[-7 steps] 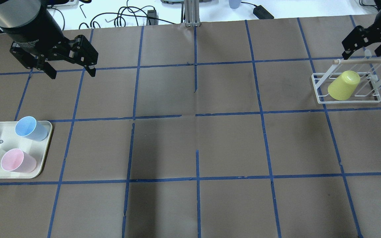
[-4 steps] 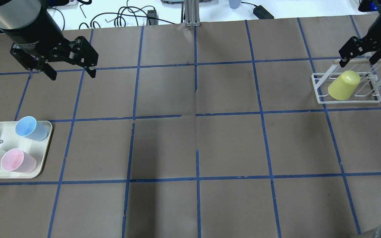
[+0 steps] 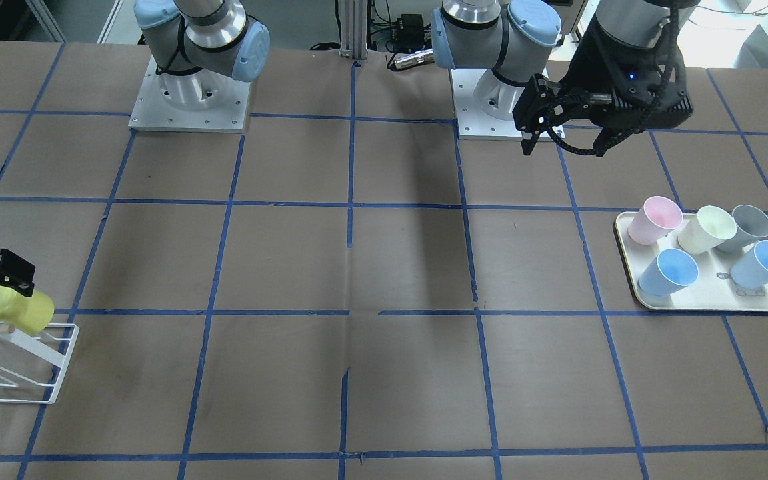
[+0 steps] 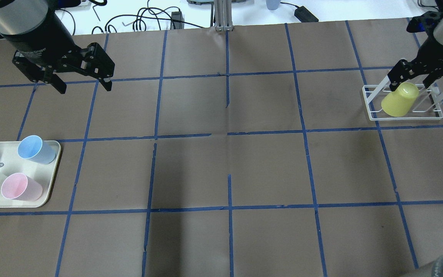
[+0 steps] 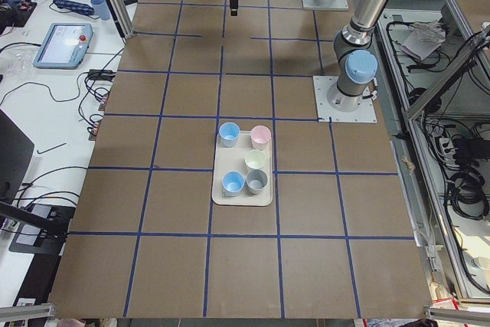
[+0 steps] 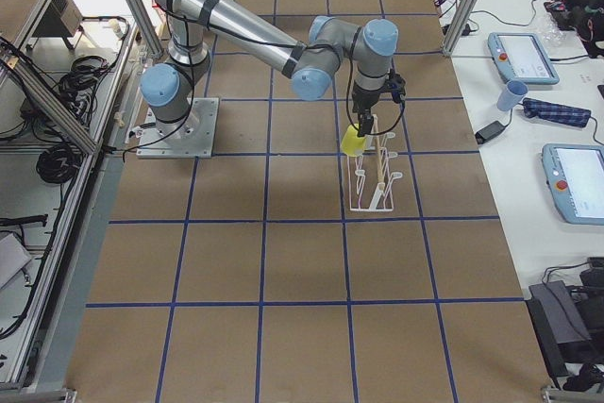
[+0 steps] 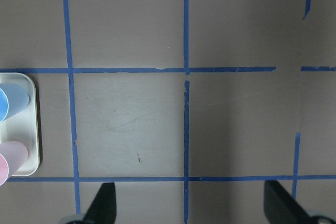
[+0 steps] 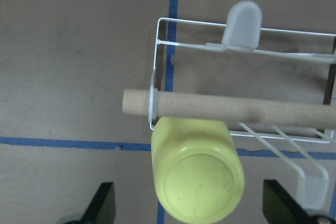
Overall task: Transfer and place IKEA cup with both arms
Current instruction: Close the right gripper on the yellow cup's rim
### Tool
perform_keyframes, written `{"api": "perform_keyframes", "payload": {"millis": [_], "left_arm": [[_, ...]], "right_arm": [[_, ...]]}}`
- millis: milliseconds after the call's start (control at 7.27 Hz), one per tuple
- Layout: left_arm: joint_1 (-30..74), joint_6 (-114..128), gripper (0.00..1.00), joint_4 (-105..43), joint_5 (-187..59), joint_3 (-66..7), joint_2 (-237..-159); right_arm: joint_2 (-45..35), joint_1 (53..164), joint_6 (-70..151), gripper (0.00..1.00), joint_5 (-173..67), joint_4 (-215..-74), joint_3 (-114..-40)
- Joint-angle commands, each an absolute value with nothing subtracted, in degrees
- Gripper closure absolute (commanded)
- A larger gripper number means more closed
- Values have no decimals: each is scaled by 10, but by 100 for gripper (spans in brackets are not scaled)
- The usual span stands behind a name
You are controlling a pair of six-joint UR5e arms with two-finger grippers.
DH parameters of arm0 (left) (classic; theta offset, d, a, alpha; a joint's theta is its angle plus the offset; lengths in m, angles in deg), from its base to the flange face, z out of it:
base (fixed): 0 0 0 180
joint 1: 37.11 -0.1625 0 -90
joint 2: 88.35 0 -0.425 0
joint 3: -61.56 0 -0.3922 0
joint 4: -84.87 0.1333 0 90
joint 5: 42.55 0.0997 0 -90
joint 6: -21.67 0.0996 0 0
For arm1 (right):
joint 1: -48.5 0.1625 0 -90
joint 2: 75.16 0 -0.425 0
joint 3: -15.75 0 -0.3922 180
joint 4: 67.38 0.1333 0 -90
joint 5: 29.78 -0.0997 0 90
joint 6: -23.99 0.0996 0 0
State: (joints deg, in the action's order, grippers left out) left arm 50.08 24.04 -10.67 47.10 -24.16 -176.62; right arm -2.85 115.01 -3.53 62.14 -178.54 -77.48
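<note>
The yellow-green IKEA cup (image 4: 397, 100) leans upside down on a white wire rack (image 4: 371, 112) at the table's right end. Its base faces the right wrist view (image 8: 198, 187). My right gripper (image 4: 413, 80) is open just above it, with one finger on each side of the cup's base end and a gap on both sides (image 8: 191, 205). The cup also shows in the front view (image 3: 16, 309) and the right side view (image 6: 352, 142). My left gripper (image 4: 85, 87) is open and empty, high over the far left of the table (image 3: 564, 150).
A wooden dowel (image 8: 226, 106) lies across the rack just behind the cup. A cream tray (image 4: 50, 169) at the left end holds pink, cream, grey and light blue cups (image 3: 655, 220). Brown paper with blue tape lines covers the table.
My right gripper has come down and toward the cup, from above the rack's far side to straddling the cup's base. The left gripper and the cup have not moved.
</note>
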Motion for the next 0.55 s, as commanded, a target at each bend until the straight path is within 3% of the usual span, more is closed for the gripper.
{"api": "perform_keyframes", "payload": {"millis": [0,412], "left_arm": [[501,240,0,-107,470,-240,-1766],[501,240,0,-107,471,-241,-1766]], "right_arm": [[-57,1149,-37,0,623,-1824,-782],[-63,1149,-34,0,622,-1825,-785]]}}
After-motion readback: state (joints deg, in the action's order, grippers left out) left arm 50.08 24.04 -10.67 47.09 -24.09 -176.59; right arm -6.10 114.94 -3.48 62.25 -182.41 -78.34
